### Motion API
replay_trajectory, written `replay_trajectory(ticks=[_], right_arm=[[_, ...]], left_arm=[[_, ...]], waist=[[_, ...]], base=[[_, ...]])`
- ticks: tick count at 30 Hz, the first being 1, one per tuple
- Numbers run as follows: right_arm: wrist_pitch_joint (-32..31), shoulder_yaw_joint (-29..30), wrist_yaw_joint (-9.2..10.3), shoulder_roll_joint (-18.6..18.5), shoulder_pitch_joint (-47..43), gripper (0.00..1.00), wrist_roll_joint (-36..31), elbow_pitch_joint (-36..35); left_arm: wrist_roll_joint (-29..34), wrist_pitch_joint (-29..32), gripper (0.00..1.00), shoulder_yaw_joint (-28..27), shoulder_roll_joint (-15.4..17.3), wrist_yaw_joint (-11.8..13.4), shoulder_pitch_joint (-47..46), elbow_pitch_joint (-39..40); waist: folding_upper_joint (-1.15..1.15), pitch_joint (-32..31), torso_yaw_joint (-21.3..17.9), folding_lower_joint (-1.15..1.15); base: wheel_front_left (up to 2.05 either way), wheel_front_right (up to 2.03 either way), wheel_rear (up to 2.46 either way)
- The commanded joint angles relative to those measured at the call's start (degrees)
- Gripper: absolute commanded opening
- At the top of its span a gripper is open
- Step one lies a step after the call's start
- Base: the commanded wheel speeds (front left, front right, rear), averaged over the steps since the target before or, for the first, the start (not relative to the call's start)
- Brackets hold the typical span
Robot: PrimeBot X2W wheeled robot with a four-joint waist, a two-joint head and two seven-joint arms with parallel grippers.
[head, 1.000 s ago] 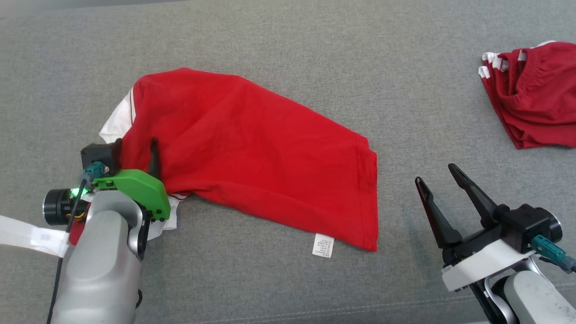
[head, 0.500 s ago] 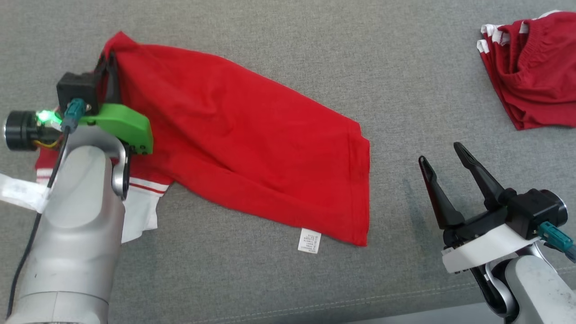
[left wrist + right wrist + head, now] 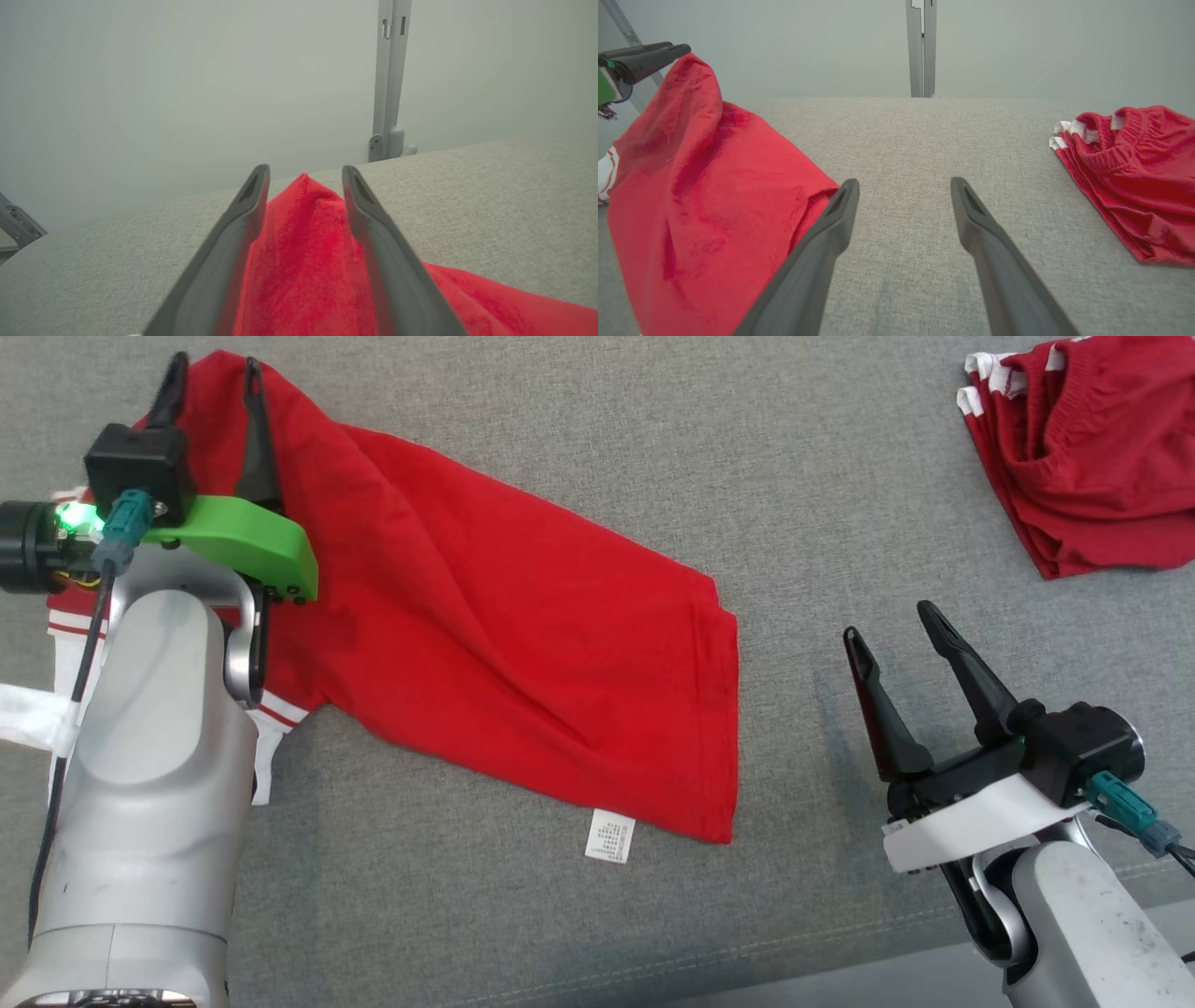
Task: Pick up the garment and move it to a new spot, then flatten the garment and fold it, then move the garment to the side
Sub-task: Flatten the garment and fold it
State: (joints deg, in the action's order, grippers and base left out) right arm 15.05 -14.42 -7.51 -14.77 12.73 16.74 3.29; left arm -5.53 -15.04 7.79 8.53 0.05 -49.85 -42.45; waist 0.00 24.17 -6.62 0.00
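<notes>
The garment is a red shirt with white, red-striped sleeve trim, spread slantwise over the grey cushioned surface. Its far left corner rises in a peak between the two fingers of my left gripper. Those fingers stand apart, with cloth filling the gap, and the peak also rises beside the left gripper in the right wrist view. My right gripper hovers open over bare surface, right of the garment's hem, with nothing between its fingers.
A second red garment with white trim lies bunched at the far right. A white care label sticks out from the near hem. The surface's front edge runs along the bottom. A metal post stands behind the surface.
My left gripper closed on the garment's left corner and carried it away from me, pulling the cloth out longer. Its fingers have since spread apart. The right gripper stayed open.
</notes>
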Motion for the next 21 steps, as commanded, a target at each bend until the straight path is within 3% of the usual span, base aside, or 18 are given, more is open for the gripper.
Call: replay_trajectory(ticks=[1, 9, 21], right_arm=[[0.2, 0.9, 0.05, 0.7, -0.2, 1.00, -0.6, 0.2], [0.1, 7.6, 0.05, 5.9, -3.6, 1.00, -3.2, -1.7], [0.1, 12.2, 0.05, 11.3, -10.2, 1.00, -9.1, -5.0]], left_arm=[[-0.8, -0.2, 1.00, -0.8, 0.5, -0.5, 1.3, 0.7], [-3.4, -0.2, 1.00, -3.8, 0.2, -2.7, 9.1, 8.1], [-4.4, -0.1, 1.00, -6.5, -2.2, -3.8, 33.0, 22.9]], waist=[[0.00, -0.8, 0.5, 0.00], [0.00, -5.1, 3.3, 0.00], [0.00, -15.1, 8.1, 0.00]], base=[[0.00, 0.00, 0.00], [0.00, 0.00, 0.00], [0.00, 0.00, 0.00]])
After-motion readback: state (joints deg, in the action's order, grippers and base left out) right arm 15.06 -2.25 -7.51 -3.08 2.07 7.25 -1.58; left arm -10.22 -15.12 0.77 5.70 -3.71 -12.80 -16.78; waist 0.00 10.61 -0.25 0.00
